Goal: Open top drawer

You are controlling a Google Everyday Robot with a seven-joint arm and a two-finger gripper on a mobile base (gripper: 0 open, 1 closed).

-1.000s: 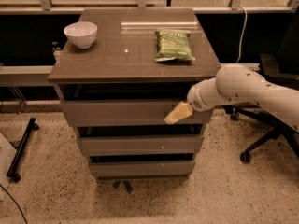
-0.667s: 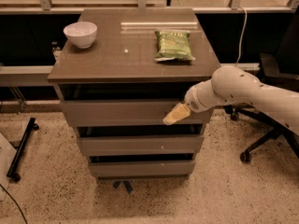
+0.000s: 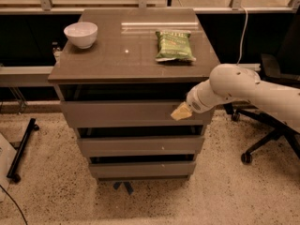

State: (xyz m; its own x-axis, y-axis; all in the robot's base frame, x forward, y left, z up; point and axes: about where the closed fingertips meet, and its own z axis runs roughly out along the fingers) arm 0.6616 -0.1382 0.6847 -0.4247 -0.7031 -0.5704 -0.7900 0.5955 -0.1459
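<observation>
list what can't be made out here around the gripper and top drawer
1. Camera view: the gripper is at the right end of the top drawer front; contact cannot be told, as its pale tip only overlaps the front.
2. Inside of the drawer: dark, shadowed by the cabinet top.
3. The arm: cut off by the right edge.
4. The green bag: print too small to read.

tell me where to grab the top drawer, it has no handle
Hook the upper edge of the top drawer, coming from the front through the dark gap under the tabletop: its front is flat, with no handle. The tool sits at that front's right end.
</observation>
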